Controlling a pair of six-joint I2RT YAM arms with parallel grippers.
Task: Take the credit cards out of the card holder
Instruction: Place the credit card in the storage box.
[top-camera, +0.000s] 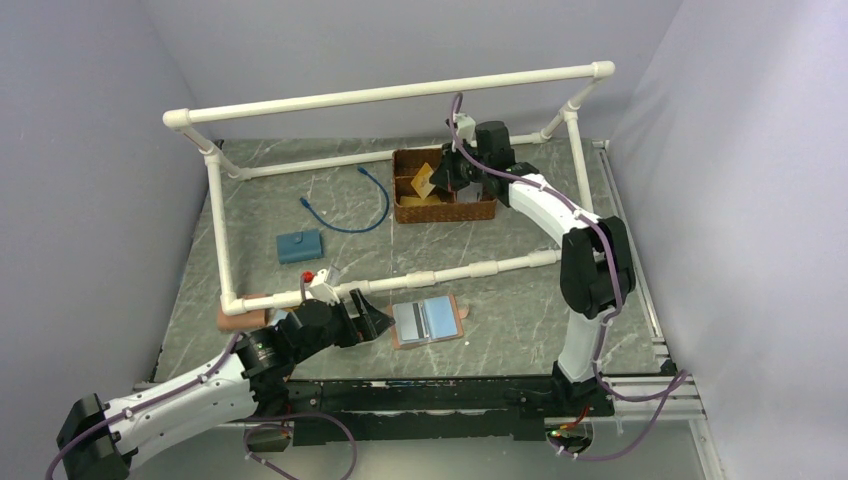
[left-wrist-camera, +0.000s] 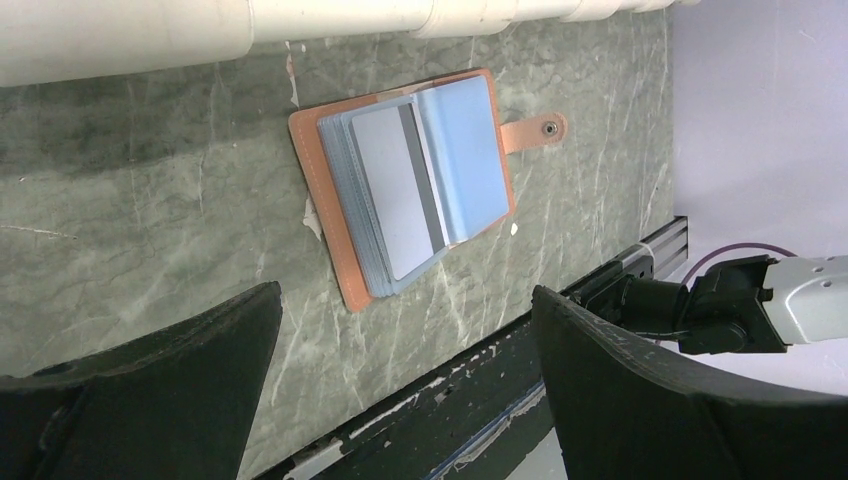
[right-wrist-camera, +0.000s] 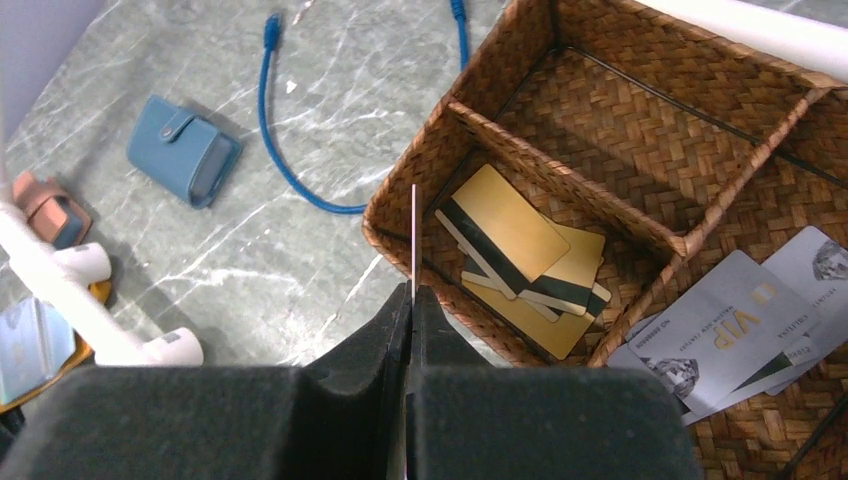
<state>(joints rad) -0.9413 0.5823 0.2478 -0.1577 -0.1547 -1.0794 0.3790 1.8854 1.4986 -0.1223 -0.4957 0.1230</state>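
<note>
Card holder (left-wrist-camera: 465, 160): 1, open | right end effector (right-wrist-camera: 412, 295) pinching 1 credit card (top-camera: 424, 182) | left end effector (left-wrist-camera: 405, 330) spread

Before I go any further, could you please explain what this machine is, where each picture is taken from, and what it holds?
These are two robot arms, each ending in a two-finger gripper, bolted to a table. One picture looks down from above; the other two come from cameras on the wrists. The left gripper is open and empty, near an open card holder with a grey card showing. The right gripper is shut on one thin card, seen edge-on, above a wicker basket. The basket holds yellow cards in one compartment and silver cards in another. A blue wallet and a white pipe frame are there too.
</note>
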